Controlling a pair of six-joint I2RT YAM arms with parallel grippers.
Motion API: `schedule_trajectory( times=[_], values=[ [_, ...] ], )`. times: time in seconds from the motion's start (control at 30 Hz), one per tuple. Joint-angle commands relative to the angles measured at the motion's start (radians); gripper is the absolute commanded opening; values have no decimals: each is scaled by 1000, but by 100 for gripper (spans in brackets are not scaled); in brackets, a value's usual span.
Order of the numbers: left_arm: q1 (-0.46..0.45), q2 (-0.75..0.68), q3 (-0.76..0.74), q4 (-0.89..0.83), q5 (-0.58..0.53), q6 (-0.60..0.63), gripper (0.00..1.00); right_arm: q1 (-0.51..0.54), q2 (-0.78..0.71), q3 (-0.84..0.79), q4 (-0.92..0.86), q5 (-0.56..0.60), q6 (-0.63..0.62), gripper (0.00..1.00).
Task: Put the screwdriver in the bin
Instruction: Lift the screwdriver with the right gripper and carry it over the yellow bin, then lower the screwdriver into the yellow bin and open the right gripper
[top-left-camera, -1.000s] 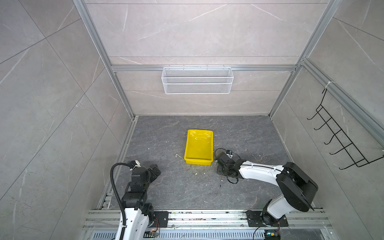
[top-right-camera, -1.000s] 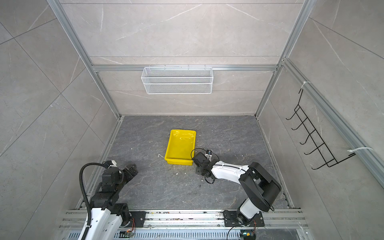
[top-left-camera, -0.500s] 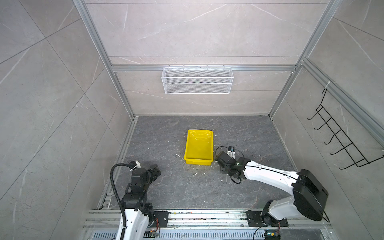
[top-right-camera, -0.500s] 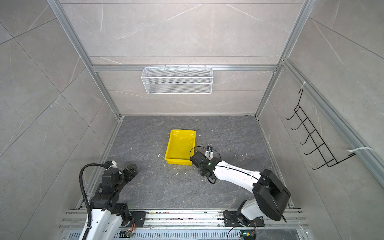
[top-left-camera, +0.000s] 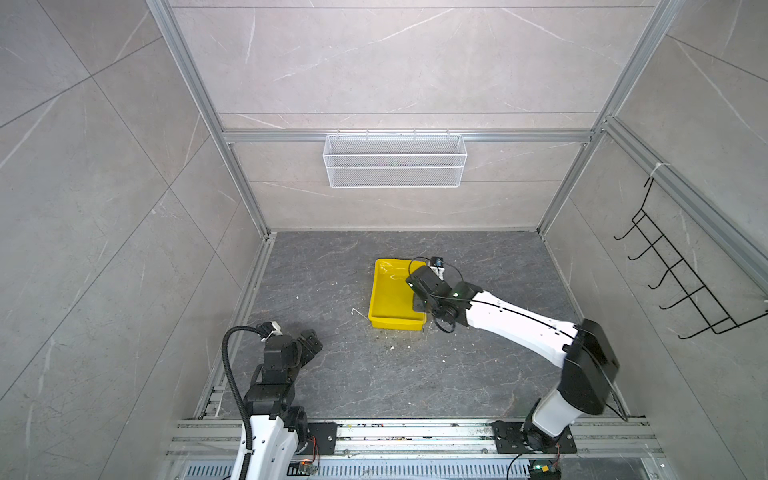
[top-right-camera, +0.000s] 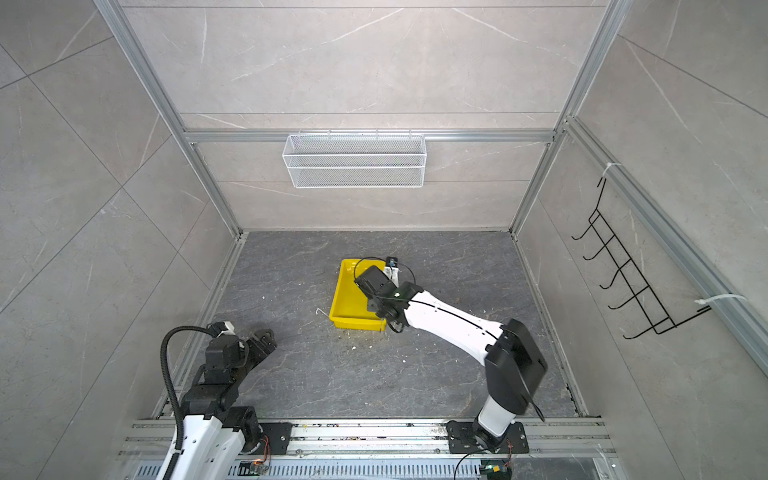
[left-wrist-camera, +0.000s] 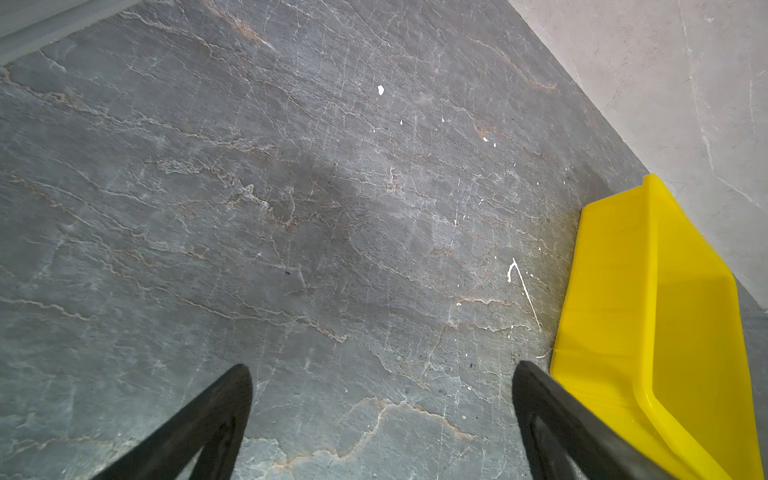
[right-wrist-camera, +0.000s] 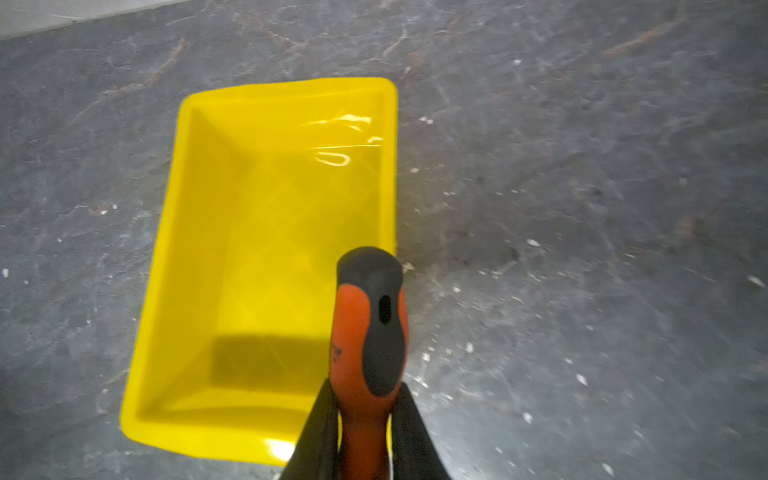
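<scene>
Top views: bright, even, diffuse light from above, sharp all over, only weak shadows. The wide-angle lens splays the frame posts (top-left-camera: 199, 104) outward at the edges. White glare sits on the far end of the bin (top-left-camera: 390, 291) (top-right-camera: 349, 295) in both top views. Left wrist view: sharp but dimmer, soft dark patch across the floor (left-wrist-camera: 291, 249), edges stretched. Right wrist view: motion blur smears the floor specks. Glare streaks on the bin's far wall, dark blocky shadow on its near bottom. Screwdriver (right-wrist-camera: 368, 332) handle close up, fairly crisp.
</scene>
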Motion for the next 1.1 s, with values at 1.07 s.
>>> schedule_trajectory(
  times=[1.07],
  values=[
    [0,31,16,53,-35,-13,99,-71,759,872,-275,-211,31,14]
  ],
)
